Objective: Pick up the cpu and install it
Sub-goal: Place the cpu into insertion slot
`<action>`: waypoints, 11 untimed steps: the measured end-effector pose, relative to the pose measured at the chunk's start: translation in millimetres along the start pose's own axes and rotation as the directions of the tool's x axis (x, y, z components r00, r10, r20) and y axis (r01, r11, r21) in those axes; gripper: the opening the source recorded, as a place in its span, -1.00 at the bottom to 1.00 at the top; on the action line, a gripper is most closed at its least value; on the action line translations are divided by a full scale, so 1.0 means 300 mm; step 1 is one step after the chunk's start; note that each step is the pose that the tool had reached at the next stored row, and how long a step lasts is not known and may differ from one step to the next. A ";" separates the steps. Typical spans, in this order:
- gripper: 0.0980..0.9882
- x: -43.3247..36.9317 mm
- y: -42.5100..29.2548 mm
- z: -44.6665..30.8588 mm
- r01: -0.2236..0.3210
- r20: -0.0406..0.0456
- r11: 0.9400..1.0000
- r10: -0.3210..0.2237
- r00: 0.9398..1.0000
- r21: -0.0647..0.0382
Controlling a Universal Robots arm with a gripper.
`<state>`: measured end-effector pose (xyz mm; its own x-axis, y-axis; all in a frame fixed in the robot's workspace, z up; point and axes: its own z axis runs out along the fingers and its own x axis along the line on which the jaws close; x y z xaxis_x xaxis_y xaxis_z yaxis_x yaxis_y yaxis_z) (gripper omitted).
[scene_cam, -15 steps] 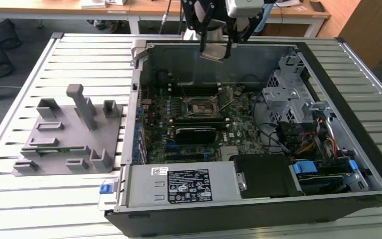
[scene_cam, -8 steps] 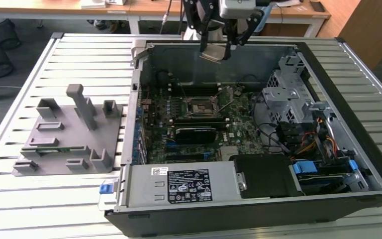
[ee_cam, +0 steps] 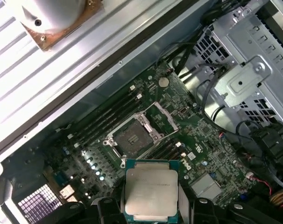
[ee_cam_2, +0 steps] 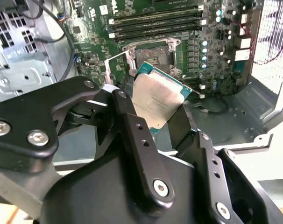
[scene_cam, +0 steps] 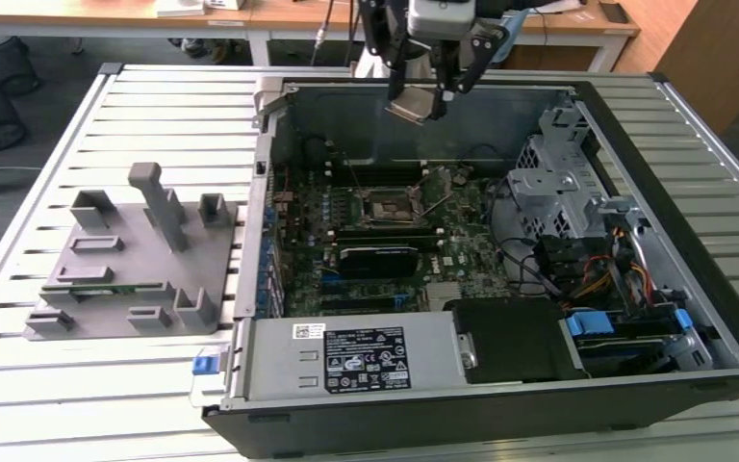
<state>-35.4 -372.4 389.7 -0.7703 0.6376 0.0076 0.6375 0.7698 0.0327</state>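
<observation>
Exterior view, left to right.

At the exterior view's left: grey fixture (scene_cam: 139,260) on the slatted table (scene_cam: 36,385), well apart from the work.

Centre: open computer case (scene_cam: 472,414), motherboard (scene_cam: 344,279) facing up.

Over the case's far wall: gripper (scene_cam: 423,101), closed on the cpu (scene_cam: 411,108), gripping two opposite edges. Cpu tilted and clear of the board.

Nearer the camera and lower: cpu socket (scene_cam: 393,205), uncovered, frame swung open, well apart from the cpu.

At the exterior view's right: drive cage (scene_cam: 556,183).

Second wrist view: cpu (ee_cam_2: 158,100) between the fingers (ee_cam_2: 132,126), metal lid towards the camera, cpu socket (ee_cam_2: 153,58) just beyond.

First wrist view: same pairing, cpu (ee_cam: 151,189) before cpu socket (ee_cam: 134,140).

Judged decisive: socket below and ahead of the held cpu, with edges seemingly turned relative to each other.
</observation>
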 end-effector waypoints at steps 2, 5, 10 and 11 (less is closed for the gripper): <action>0.00 0.000 0.000 0.002 -0.036 0.001 0.999 0.036 0.999 0.000; 0.00 0.000 0.000 0.006 -0.090 0.003 0.996 0.090 0.996 -0.001; 0.00 0.000 0.000 0.013 -0.181 0.006 0.984 0.181 0.983 -0.002; 0.00 0.000 0.000 0.014 -0.198 0.006 0.980 0.198 0.980 -0.002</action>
<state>-35.4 -372.4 385.5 -0.6288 0.7775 0.0076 0.7773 0.6283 0.0327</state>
